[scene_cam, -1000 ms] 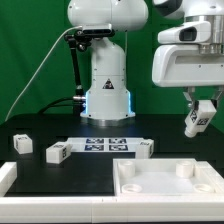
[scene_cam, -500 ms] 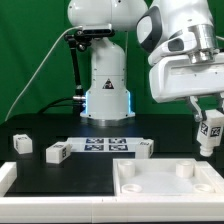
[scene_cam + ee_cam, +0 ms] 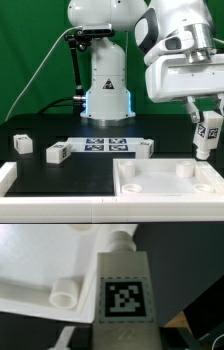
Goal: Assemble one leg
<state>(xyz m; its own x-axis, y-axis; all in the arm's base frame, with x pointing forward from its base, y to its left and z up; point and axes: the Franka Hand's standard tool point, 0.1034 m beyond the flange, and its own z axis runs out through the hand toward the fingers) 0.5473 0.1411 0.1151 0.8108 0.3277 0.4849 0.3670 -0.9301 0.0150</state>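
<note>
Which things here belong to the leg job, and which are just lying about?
In the job: small white plastic tagged leg, held by the gripper; large flat white tabletop.
Lying about: three loose white blocks; thin white marker board.

The leg (image 3: 208,134) looked like plain white plastic, smooth and pretty matt, with a printed black-and-white tag (image 3: 125,295) on its face. The tabletop piece (image 3: 155,184) was the same white plastic, maybe a slight sheen. The surface (image 3: 60,178) was flat matt black. The arm shell (image 3: 185,25) up at 2 o'clock was glossy white plastic.
</note>
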